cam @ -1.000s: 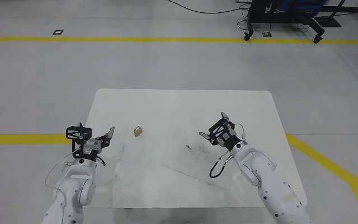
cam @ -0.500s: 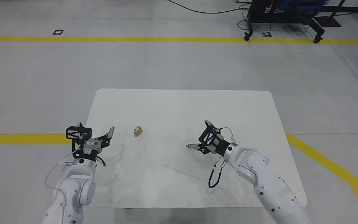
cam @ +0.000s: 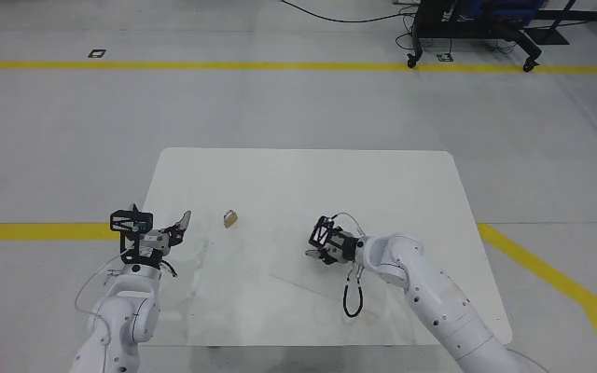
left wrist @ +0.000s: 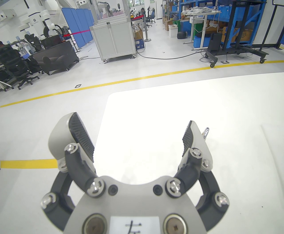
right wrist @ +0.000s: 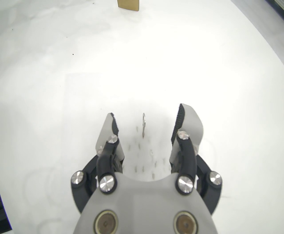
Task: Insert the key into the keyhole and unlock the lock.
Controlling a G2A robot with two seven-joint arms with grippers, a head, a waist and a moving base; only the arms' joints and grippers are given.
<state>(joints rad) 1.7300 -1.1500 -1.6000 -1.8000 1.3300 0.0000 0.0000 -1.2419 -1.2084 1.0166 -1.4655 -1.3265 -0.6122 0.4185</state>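
Silvery small metal key [right wrist: 143, 125] lies between the fingers of the right claw [right wrist: 146, 113], spread wide, holding nothing (small brass padlock [right wrist: 128, 5] well ahead); left claw [left wrist: 132, 121] likewise open, empty.

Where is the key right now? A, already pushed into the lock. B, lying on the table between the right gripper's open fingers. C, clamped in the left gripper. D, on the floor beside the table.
B: the right wrist view shows the key lying loose on the table between the open fingers of the right gripper, well apart from the lock.
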